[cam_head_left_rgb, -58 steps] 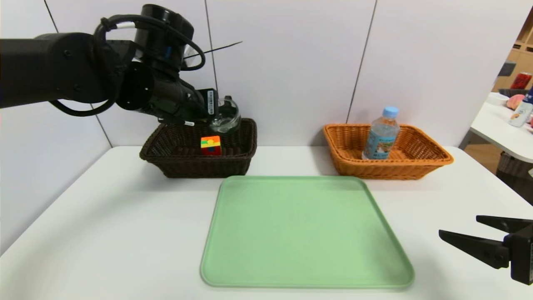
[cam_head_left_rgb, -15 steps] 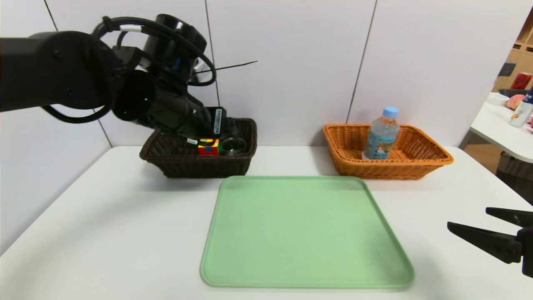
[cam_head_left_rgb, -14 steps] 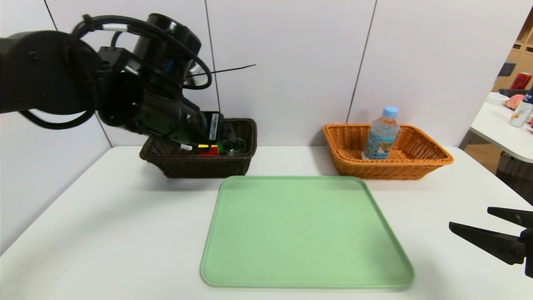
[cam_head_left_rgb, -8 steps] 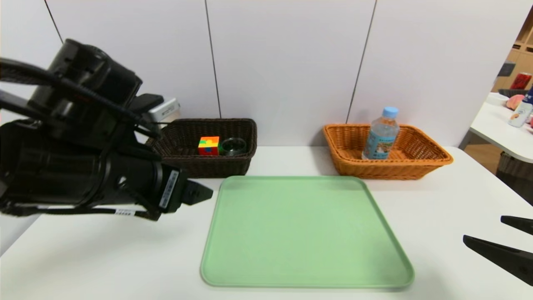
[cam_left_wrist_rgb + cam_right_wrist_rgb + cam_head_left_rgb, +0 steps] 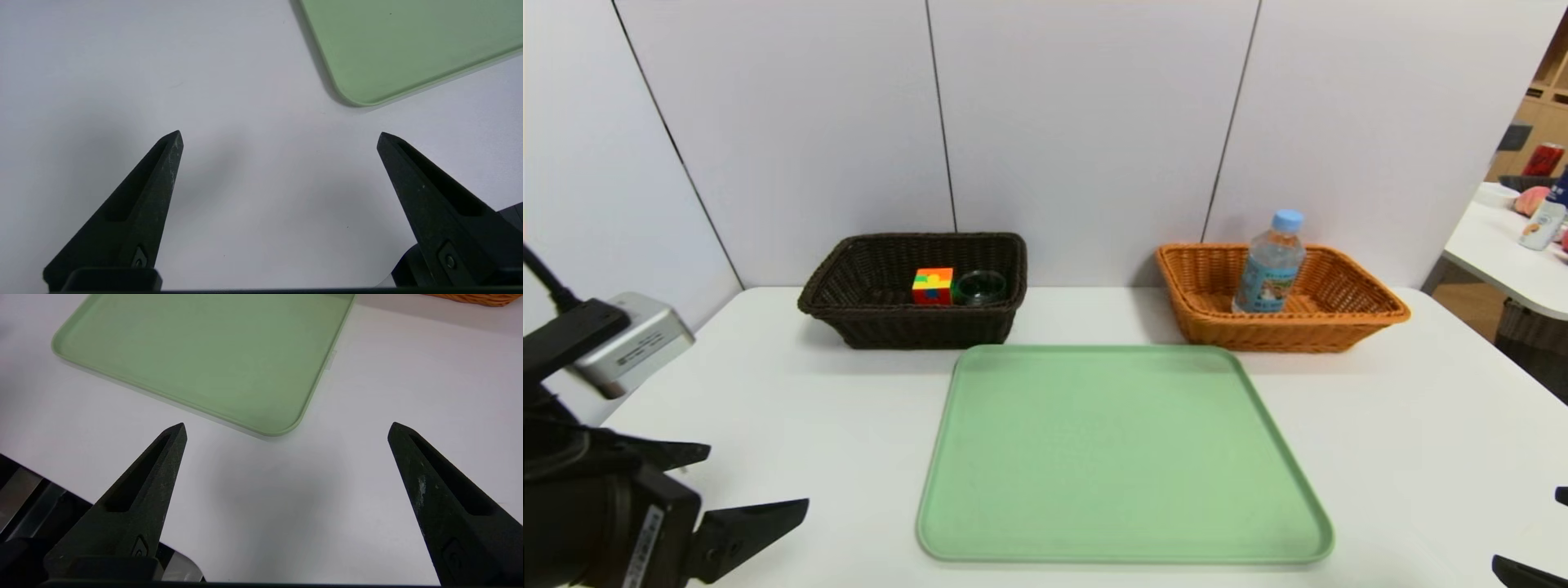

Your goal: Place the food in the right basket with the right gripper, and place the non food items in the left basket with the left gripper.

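The left pincer [image 5: 760, 478] and the right pincer [image 5: 288, 424] are both wide, each above the white worktop [image 5: 849, 425], beside the green tray [image 5: 1123, 457].

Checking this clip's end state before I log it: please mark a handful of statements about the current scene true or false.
1. The toy cube is in the dark basket. True.
2. The bottle lies on the green tray. False: it stands, leaning, in the orange basket.
3. The left tool is open and holds nothing. True.
4. The right tool is closed on the glass item. False: it is open above the white table, and the glass item is in the dark basket.
5. The green tray holds no items. True.
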Controlling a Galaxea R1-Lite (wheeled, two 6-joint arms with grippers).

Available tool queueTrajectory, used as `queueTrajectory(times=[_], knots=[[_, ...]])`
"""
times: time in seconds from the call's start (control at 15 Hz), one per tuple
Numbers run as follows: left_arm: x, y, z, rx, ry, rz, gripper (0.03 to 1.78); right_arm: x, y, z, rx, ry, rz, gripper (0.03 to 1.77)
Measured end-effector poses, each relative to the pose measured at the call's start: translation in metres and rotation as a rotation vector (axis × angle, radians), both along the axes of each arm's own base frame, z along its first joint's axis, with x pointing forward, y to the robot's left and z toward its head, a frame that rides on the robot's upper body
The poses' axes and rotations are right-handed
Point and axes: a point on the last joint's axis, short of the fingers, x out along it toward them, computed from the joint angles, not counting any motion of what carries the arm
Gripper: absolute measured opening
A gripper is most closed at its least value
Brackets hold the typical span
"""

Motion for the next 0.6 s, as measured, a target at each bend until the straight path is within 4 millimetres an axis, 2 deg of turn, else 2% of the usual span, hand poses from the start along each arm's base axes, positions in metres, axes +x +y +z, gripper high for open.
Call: queueTrajectory(times=[0.27, 0.6], knots=[[-0.029, 0.030, -0.011, -0.025, -0.043, 0.101, 1.69, -0.020, -0.002, 0.003, 0.004, -0.039, 0.014, 1.70], [-0.061, 0.054, -0.026, 0.009, -0.131, 0.218, 1.69, -0.033, -0.004, 0.006, 0.004, -0.065, 0.059, 1.70]])
